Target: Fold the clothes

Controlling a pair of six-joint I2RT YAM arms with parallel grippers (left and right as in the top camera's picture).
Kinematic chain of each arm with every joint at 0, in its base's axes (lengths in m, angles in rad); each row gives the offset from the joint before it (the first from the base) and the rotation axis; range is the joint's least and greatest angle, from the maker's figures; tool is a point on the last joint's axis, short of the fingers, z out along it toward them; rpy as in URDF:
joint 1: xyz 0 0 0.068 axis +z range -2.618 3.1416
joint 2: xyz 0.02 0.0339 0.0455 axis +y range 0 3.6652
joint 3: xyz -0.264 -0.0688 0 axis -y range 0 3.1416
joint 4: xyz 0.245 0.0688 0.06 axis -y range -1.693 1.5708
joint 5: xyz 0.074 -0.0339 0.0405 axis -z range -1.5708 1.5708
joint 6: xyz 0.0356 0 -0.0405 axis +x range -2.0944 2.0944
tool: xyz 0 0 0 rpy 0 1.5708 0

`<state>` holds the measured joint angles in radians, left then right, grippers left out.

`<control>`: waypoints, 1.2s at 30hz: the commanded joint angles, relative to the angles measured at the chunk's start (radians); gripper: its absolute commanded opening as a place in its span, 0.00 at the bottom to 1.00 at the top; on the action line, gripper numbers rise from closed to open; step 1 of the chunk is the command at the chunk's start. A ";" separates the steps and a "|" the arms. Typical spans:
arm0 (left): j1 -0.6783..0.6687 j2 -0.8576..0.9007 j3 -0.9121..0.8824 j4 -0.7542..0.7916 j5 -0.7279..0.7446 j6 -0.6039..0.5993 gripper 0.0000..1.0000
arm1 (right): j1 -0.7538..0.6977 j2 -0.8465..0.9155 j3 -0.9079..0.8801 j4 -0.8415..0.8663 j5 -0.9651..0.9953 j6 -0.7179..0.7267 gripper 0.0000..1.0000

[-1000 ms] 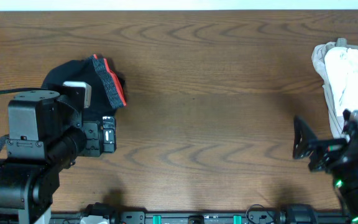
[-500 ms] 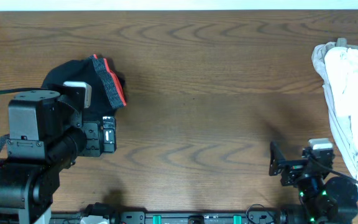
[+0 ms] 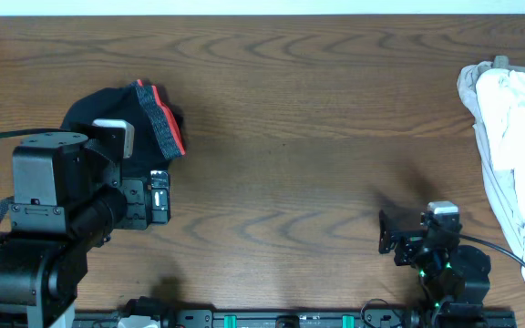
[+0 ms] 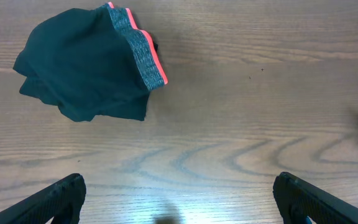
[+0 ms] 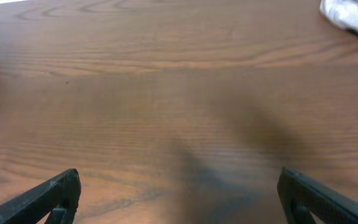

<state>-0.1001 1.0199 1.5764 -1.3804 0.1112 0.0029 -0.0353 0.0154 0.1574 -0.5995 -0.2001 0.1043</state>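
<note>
Having left the white garments (image 3: 515, 123), the right pincer (image 3: 384, 234) gapes nearer centre.

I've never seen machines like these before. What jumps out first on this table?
A crumpled dark bundle of trousers with an orange-red and grey waistband lies at the left of the wooden table, just ahead of the left tool, whose jaws stand open and empty. A heap of white and beige garments fills the right edge. The right tool, also open, hangs over bare wood near the front.
</note>
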 commanded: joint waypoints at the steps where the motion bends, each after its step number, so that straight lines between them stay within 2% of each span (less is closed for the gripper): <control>1: -0.002 -0.001 -0.002 0.000 -0.011 -0.004 0.98 | -0.014 -0.007 -0.005 0.024 -0.036 0.071 0.99; 22: -0.011 -0.006 -0.002 0.001 -0.011 -0.004 0.98 | -0.014 -0.007 -0.004 0.023 -0.036 0.071 0.99; 25: -0.011 -0.040 -0.002 0.010 -0.054 0.045 0.98 | -0.014 -0.007 -0.004 0.023 -0.036 0.071 0.99; 30: 0.004 -0.173 -0.111 0.177 -0.039 0.048 0.98 | -0.014 -0.007 -0.004 0.023 -0.037 0.071 0.99; 36: 0.048 -0.414 -0.475 0.493 -0.014 0.048 0.98 | -0.014 -0.007 -0.004 0.023 -0.037 0.071 0.99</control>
<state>-0.0727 0.6754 1.2373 -0.9386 0.0811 0.0345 -0.0353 0.0143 0.1558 -0.5774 -0.2295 0.1616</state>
